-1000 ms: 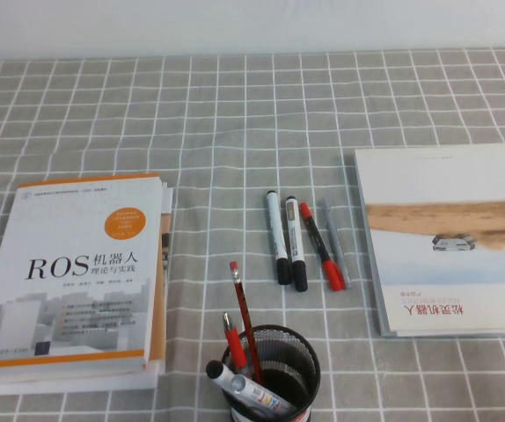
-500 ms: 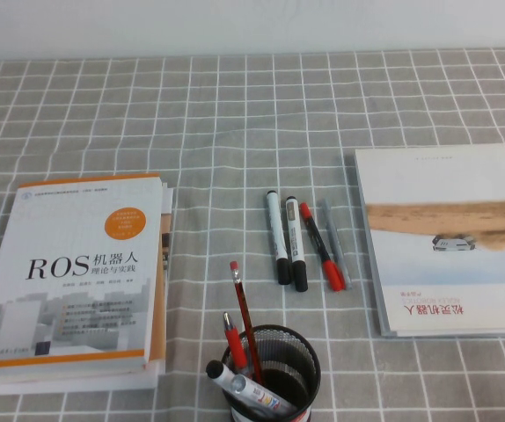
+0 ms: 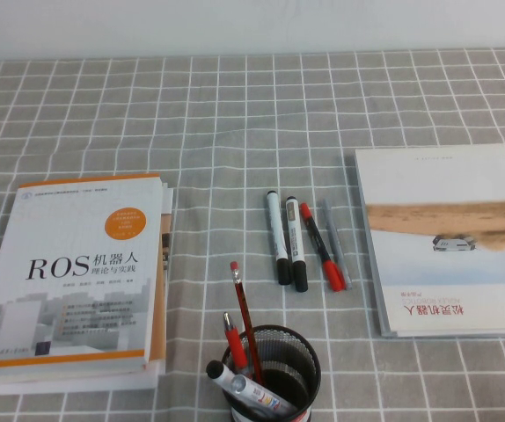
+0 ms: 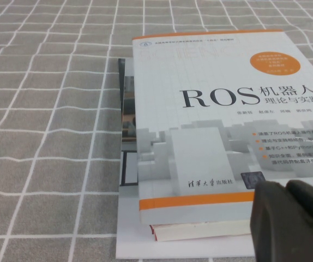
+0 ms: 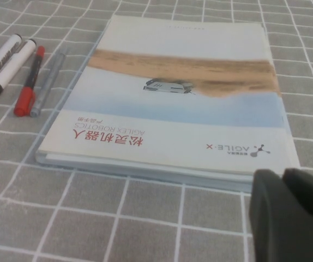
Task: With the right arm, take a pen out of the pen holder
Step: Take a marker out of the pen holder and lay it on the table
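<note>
The black mesh pen holder (image 3: 274,374) stands at the table's near edge, in the middle. A red pencil (image 3: 244,312), a red pen (image 3: 232,338) and a white marker (image 3: 248,393) stick out of it. Neither arm shows in the high view. In the right wrist view my right gripper (image 5: 282,174) is shut on nothing, hovering over the cloth by the near corner of the white AgileX book (image 5: 173,93). The holder is hidden from that view. In the left wrist view my left gripper (image 4: 284,188) is shut and empty above the ROS book (image 4: 222,125).
Two black-and-white markers (image 3: 285,237), a red marker (image 3: 321,248) and a grey pen (image 3: 334,242) lie side by side between the books. The ROS book (image 3: 76,272) tops a small stack at the left. The white book (image 3: 450,237) lies at the right.
</note>
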